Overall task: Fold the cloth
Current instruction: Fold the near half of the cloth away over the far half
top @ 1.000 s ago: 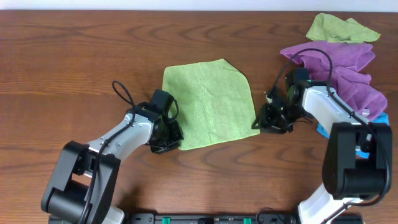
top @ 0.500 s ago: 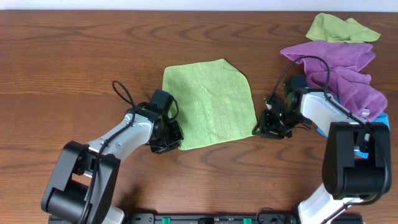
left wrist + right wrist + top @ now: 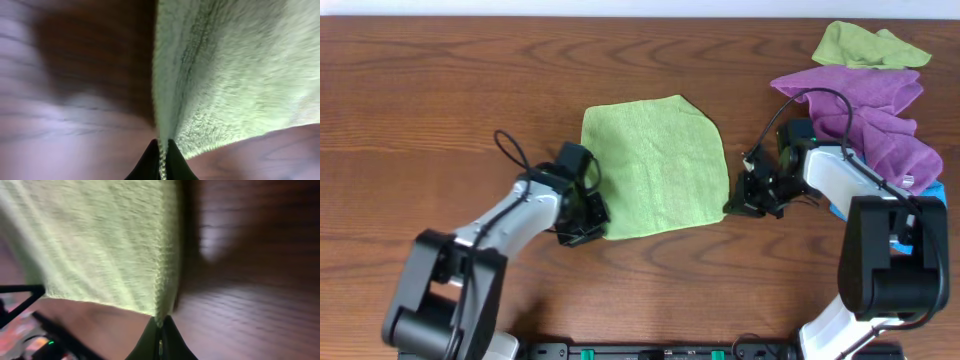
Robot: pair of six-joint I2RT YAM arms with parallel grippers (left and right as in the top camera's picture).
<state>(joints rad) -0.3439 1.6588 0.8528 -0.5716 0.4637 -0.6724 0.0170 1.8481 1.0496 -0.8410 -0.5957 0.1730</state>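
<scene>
Both arms have edged a little: the left end effector (image 3: pixel 161 159) has drawn slightly leftward, and the right end effector (image 3: pixel 160 337) has nudged in toward the cloth (image 3: pixel 655 165). The cloth lies flat mid-worktop (image 3: pixel 440 100) between them. Each end effector is pressed together, pinching the hem at a near corner. The grasping step looks done. Next, both corners need lifting together and carrying level over to the far edge, so the fold lands square.

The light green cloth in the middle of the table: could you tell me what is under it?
Only the wooden table shows around the light green cloth. The left gripper and right gripper pinch its near corners. Anything beneath is covered.
</scene>
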